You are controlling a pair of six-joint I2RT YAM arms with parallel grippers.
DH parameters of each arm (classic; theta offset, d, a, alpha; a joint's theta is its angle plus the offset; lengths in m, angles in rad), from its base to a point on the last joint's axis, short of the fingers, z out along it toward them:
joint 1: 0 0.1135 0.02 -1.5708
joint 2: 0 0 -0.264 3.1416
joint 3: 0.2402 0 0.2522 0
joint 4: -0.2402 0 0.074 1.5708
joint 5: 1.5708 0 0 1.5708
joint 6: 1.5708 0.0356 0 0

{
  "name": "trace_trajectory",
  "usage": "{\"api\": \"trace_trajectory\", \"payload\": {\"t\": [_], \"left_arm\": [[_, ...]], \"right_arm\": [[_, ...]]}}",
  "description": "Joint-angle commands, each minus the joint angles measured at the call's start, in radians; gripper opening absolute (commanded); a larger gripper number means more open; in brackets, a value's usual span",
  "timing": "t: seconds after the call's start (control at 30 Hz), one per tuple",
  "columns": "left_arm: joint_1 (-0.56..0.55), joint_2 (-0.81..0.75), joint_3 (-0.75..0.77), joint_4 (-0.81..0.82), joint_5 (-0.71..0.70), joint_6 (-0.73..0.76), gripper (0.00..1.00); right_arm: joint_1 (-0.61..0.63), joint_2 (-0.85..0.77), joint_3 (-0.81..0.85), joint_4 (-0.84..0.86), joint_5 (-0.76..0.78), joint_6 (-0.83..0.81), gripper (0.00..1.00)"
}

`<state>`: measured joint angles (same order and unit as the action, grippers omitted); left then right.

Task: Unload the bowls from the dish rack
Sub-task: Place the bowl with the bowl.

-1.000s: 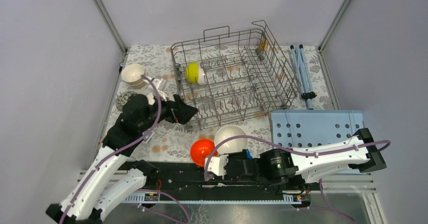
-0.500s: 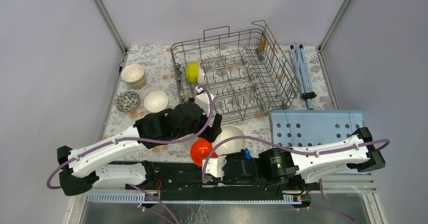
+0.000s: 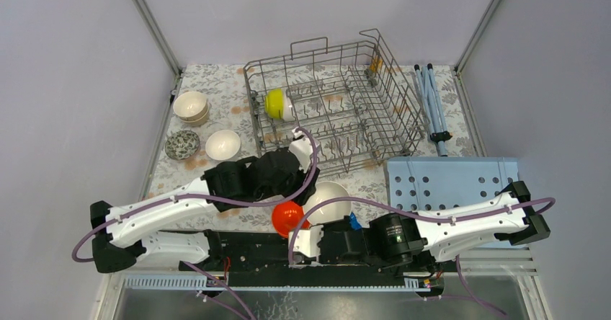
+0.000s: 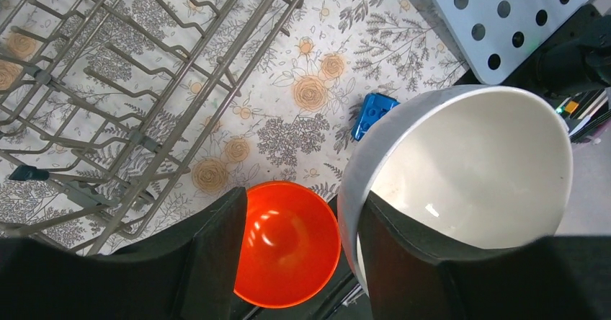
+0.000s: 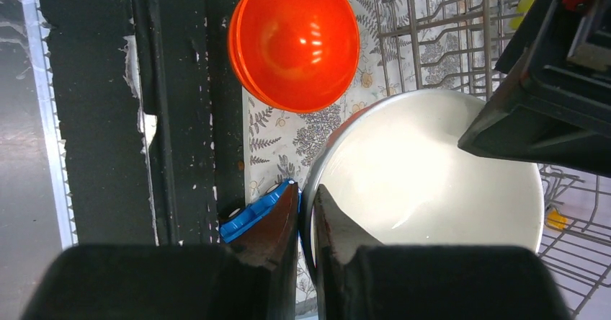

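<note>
The right gripper [image 5: 306, 199] pinches the rim of the white bowl [image 5: 432, 176]. The left gripper [image 4: 301, 206] has its jaws apart, 1 on each side of that rim.

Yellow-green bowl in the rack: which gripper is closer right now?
Left. The left gripper straddles the white bowl's rim, just outside the dish rack that holds the yellow-green bowl. The right gripper pinches the rim on the arm-base side, farther away.

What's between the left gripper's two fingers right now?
Left wrist view: the rim of the white bowl crosses that gap on one side, and the orange bowl shows lower down beside it.
</note>
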<state>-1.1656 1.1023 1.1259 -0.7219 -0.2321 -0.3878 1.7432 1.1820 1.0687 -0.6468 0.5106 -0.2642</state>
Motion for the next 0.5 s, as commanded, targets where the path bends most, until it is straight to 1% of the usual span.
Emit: {"api": "trace_trajectory", "payload": {"t": [0.0,0.13,0.2,0.33,0.37,0.43,0.47], "left_arm": [[-0.007,0.018,0.024,-0.026,-0.013,0.028,0.58],[-0.014,0.024,0.014,-0.026,0.012,0.036,0.56],[-0.016,0.022,0.006,-0.027,0.017,0.036,0.5],[-0.018,0.011,-0.004,-0.025,0.041,0.034,0.27],[-0.019,0.009,-0.005,-0.025,0.046,0.033,0.2],[-0.019,0.006,-0.007,-0.024,0.044,0.026,0.0],[-0.019,0.002,-0.011,-0.022,0.041,0.021,0.0]], "right_arm": [[0.021,-0.004,0.059,0.024,0.041,-0.009,0.0],[0.025,-0.002,0.057,0.026,0.05,-0.007,0.0],[0.024,-0.001,0.057,0.026,0.054,-0.009,0.0],[0.025,0.007,0.061,0.025,0.058,-0.011,0.0],[0.025,0.01,0.062,0.024,0.06,-0.012,0.0],[0.025,0.014,0.062,0.023,0.063,-0.01,0.0],[0.026,0.014,0.061,0.026,0.067,-0.008,0.0]]}}
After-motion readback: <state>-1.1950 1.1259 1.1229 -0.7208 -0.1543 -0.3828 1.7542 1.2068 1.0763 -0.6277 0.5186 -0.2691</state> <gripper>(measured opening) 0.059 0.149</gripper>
